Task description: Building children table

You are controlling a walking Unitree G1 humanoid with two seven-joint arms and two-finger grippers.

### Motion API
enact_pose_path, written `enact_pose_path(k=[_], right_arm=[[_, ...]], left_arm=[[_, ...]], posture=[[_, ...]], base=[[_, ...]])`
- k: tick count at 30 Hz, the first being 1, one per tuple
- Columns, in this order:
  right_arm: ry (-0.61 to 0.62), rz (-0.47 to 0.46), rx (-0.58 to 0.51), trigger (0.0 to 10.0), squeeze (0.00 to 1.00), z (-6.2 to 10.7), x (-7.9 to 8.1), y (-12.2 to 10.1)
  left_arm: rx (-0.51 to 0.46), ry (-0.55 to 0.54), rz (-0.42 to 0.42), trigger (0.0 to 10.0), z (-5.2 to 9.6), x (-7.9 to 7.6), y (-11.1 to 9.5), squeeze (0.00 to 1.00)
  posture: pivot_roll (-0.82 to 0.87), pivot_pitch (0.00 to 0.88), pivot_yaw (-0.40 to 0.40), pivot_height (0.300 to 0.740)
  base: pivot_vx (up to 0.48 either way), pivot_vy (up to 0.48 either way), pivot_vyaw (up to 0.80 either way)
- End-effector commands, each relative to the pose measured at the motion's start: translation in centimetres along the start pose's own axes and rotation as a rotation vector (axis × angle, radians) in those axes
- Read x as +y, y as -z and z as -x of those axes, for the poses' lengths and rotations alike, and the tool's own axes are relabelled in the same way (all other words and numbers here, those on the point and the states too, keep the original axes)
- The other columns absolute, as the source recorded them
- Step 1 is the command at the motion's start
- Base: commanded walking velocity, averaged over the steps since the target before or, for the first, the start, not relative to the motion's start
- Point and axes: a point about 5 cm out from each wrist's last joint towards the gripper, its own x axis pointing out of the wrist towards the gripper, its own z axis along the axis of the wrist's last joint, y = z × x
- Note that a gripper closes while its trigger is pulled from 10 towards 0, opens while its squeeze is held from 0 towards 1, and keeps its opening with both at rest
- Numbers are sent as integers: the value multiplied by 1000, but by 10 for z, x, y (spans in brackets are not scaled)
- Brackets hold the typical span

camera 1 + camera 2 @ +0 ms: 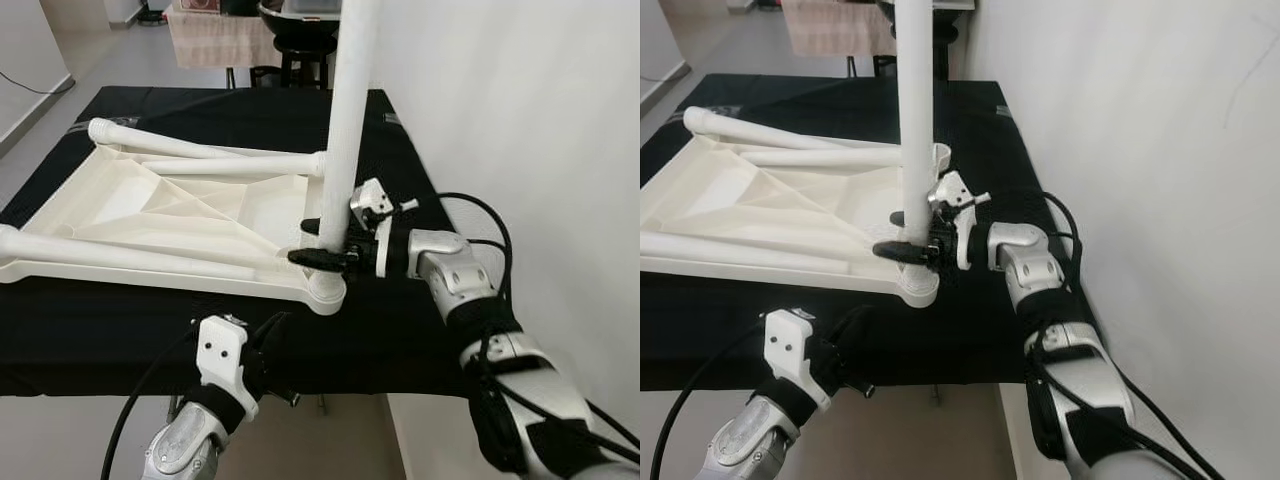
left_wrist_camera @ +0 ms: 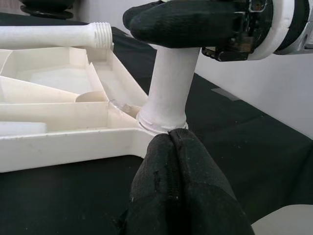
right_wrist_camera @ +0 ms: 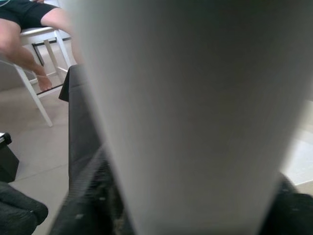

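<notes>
Right arm reaches in from the right side, forearm bent inward, wrist level, and the right gripper [image 1: 322, 243] is clamped around the upright white leg [image 1: 346, 140] just above its base, one black finger [image 1: 318, 258] on the near side and the other on the far side. Left arm sits low at the near edge of the counter [image 1: 380, 345], elbow down, wrist tilted up; the left gripper [image 2: 168, 142] has its fingers pressed together, tips pointing at the leg's base.
</notes>
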Motion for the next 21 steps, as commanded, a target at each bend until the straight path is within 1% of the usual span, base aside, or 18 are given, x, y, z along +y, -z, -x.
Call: enact_pose_path(k=[1,4,7,8,9,10,11,12,13,14,15,16,17,18,19,20,21], right_arm=[[-33,-22,0,0,0,-4,1,3],[-35,-23,7,0,0,-2,0,5],[-5,-26,4,0,0,3,-3,10],[35,-15,10,0,0,7,-5,14],[35,-15,10,0,0,7,-5,14],[91,14,35,0,0,12,-8,20],[181,52,77,0,0,18,-11,27],[181,52,77,0,0,18,-11,27],[298,62,107,0,0,23,-15,34],[515,30,111,0,0,28,-17,44],[515,30,111,0,0,28,-17,44],[796,-12,101,0,0,35,-18,52],[892,-98,86,0,0,29,7,69],[892,-98,86,0,0,29,7,69],[944,-160,73,0,0,29,27,76],[944,-160,73,0,0,29,27,76],[912,-62,62,0,0,24,38,67]], left_arm=[[14,-5,23,10000,1,-2,4,0],[14,-5,23,10000,1,-2,4,0],[13,-5,24,10000,1,-3,4,0],[13,-5,25,10000,1,-3,4,0],[13,-5,25,10000,1,-3,4,0],[12,-4,26,10000,2,-3,4,0],[12,-4,27,10000,2,-4,4,0],[12,-4,27,10000,2,-4,4,0],[12,-4,27,10000,3,-4,4,0],[11,-4,28,10000,4,-3,3,0],[11,-4,28,10000,4,-3,3,0],[11,-5,28,10000,5,-3,2,0],[10,-5,29,10000,5,-2,2,0],[10,-5,29,10000,5,-2,2,0],[9,-5,29,10000,6,-2,1,0],[9,-5,29,10000,6,-2,1,0],[10,-3,28,10000,6,-1,1,0]], posture=[[113,28,-94,740],[113,28,-94,740],[108,29,-92,740],[106,30,-93,740],[106,30,-93,740],[101,32,-93,740],[98,34,-98,740],[98,34,-98,740],[97,34,-98,740],[91,39,-100,740],[91,39,-100,740],[88,42,-97,740],[80,53,-87,740],[80,53,-87,740],[79,60,-81,740],[79,60,-81,740],[60,58,-69,740]], base=[[0,0,0],[0,0,0],[0,0,0],[0,0,0],[0,0,0],[0,0,0],[0,0,0],[0,0,0],[0,0,0],[0,0,0],[0,0,0],[0,0,0],[0,0,0],[0,0,0],[0,0,0],[0,0,0],[0,0,0]])
